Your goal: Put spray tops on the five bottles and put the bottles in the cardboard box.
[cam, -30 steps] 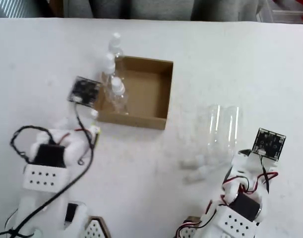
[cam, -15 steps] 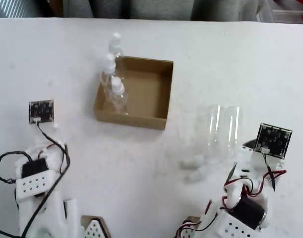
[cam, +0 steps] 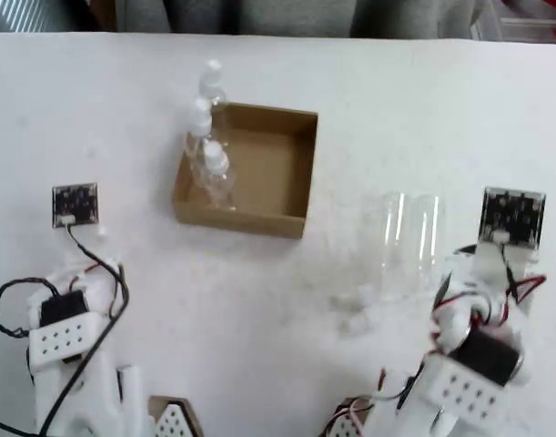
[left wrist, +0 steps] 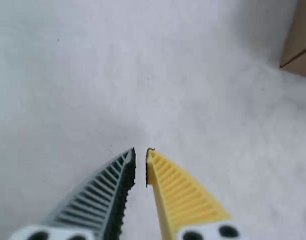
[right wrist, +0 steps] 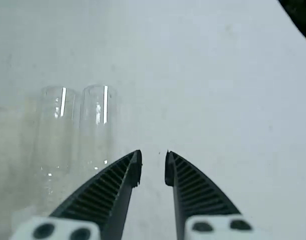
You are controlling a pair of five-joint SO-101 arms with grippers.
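Note:
The cardboard box (cam: 287, 173) stands open at the table's middle, and its corner (left wrist: 299, 45) shows in the left wrist view. Three capped bottles (cam: 214, 171) stand in a row along its left side, the farthest (cam: 210, 80) at the box's far edge. Two clear uncapped bottles (cam: 407, 238) lie side by side to the right, also seen as bottles (right wrist: 75, 125) in the right wrist view. Loose white spray tops (cam: 355, 309) lie just in front of them. My left gripper (left wrist: 140, 152) hangs shut over bare table, left of the box. My right gripper (right wrist: 153, 155) is slightly open, beside the bottles, holding nothing.
The left arm (cam: 64, 323) sits at the near left, the right arm (cam: 473, 350) at the near right. A brown object (cam: 173, 417) lies at the front edge. The table's far edge runs along the top.
The left arm drew back from the box's left wall to the near left, then stayed still. The right arm shifted rightward and its wrist swung farther from the front edge.

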